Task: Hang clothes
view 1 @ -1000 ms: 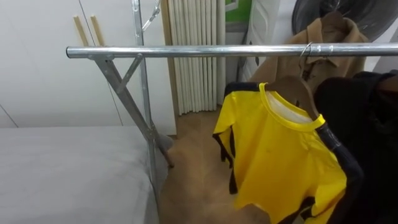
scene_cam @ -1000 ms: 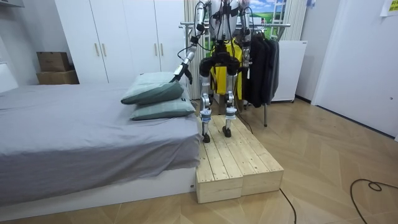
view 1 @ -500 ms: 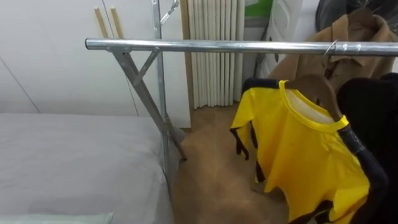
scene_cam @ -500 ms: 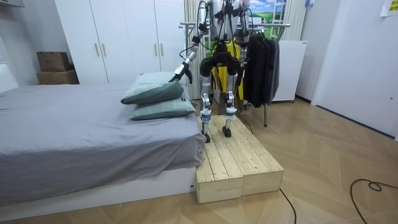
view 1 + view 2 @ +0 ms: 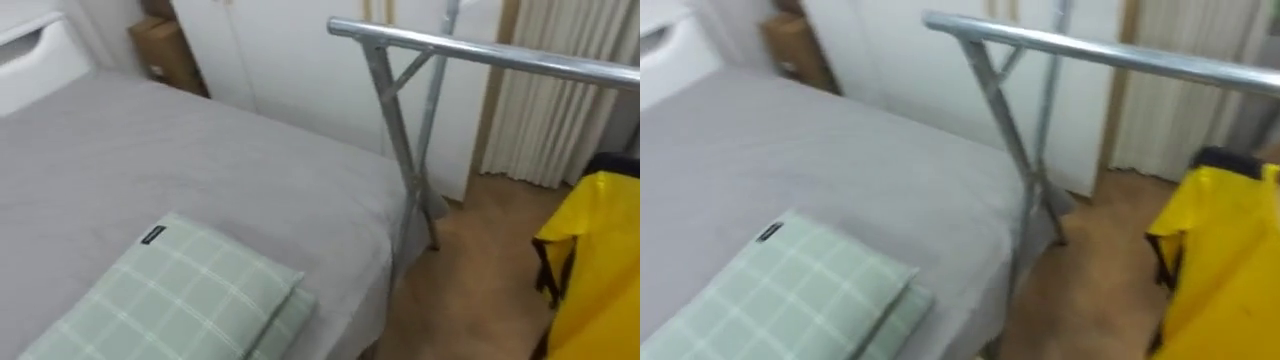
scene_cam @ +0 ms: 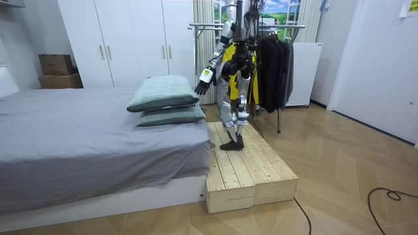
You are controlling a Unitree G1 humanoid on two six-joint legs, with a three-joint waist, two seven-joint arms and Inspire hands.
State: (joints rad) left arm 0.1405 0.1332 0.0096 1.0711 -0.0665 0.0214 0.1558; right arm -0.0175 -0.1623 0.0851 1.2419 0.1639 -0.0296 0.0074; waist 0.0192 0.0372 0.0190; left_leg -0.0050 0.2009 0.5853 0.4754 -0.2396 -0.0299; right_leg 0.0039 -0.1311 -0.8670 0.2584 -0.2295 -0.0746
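Robot stands on the wooden platform [image 6: 251,173], facing the bed [image 5: 200,170]; left hand [image 6: 204,78] held out beside the pillows [image 6: 166,98] — fingers loosely spread, empty; yellow shirt [image 5: 595,250] hangs below the rack rail [image 5: 480,55].

Shiny metal rail [image 5: 520,58], checked cloth pillow [image 5: 175,300] (matt)

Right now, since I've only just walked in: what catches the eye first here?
A bright yellow shirt stands out at the eye view's right edge, below the slanting metal clothes rail. At lower left, a green checked pillow lies on the grey bed.
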